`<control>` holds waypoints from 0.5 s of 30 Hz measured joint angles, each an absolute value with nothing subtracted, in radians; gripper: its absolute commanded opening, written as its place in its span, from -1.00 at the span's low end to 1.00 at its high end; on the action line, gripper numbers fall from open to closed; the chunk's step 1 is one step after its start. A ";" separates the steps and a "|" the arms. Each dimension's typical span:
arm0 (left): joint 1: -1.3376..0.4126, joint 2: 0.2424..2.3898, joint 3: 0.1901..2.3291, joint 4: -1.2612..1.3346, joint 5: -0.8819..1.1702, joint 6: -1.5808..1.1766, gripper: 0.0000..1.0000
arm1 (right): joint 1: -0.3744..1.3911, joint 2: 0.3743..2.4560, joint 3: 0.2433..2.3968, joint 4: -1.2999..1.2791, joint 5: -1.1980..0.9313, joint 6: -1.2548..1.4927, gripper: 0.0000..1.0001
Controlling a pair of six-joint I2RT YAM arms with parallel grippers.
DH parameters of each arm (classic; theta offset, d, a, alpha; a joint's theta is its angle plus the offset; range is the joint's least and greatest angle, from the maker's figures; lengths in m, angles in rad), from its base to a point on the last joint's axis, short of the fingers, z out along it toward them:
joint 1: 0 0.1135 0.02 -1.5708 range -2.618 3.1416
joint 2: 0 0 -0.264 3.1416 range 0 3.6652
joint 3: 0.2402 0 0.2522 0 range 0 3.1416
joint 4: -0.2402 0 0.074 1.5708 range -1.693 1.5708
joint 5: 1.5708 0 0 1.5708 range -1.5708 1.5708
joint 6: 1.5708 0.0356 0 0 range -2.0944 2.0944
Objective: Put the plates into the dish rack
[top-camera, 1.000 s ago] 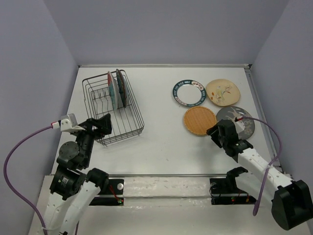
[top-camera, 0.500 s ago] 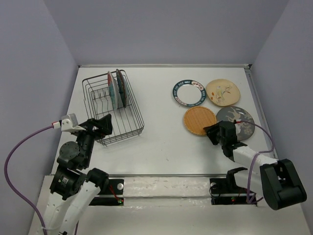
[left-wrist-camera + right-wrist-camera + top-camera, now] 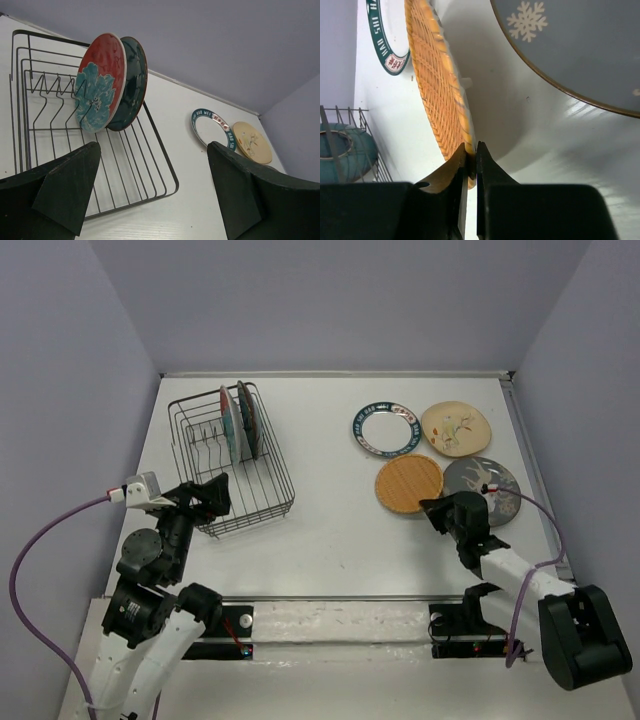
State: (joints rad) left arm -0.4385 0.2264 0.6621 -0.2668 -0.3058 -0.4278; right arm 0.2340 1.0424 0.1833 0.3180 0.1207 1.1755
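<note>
Top external view shows you the table (image 3: 330, 540) with the dish rack (image 3: 232, 460) on its left half, long axis running near to far and slightly skewed, so it probably suits the left arm's reach. At the rack's far end the red-and-teal floral plate (image 3: 100, 82) and the dark teal plate (image 3: 131, 82) stand on edge, touching, propped by the wire prongs, with their faces turned toward the rack's left side. Four plates wait on the right half. The grey plate (image 3: 482, 480), the white plate with the dark rim (image 3: 384, 430) and the cream floral plate (image 3: 455, 428) lie flat, face up. The orange woven-look plate (image 3: 437, 85) sits in front of the white one and left of the grey one. Your right gripper (image 3: 471, 150) is pinching its near rim, fingers pressed together on the thin edge. That is likely because a flat plate offers no other hold. The shadow beneath suggests that edge is tipped up. Your left gripper (image 3: 152, 150) is spread wide, holding nothing, hovering by the rack's near end and pointing along it, presumably ready to receive.
</note>
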 measured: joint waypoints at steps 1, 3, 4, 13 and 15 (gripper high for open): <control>-0.439 0.226 0.662 -0.267 -0.305 -0.427 0.98 | 0.234 1.008 0.185 0.293 0.123 1.162 -0.86; -0.439 0.227 0.662 -0.267 -0.303 -0.427 0.98 | 0.234 0.942 0.189 0.220 0.131 1.134 -0.86; -0.438 0.227 0.662 -0.267 -0.302 -0.427 0.98 | 0.234 0.919 0.194 0.185 0.135 1.118 -0.86; -0.434 0.230 0.662 -0.266 -0.296 -0.427 0.98 | 0.428 0.769 0.452 -0.150 0.262 0.955 -0.86; -0.426 0.234 0.662 -0.267 -0.300 -0.427 0.98 | 0.553 0.833 0.578 -0.170 0.328 0.916 -0.87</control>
State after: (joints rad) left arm -0.4263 0.2340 0.6621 -0.2668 -0.3004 -0.4267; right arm 0.5529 0.8326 0.5777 -0.1703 0.3279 0.9165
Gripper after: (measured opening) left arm 0.990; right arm 0.124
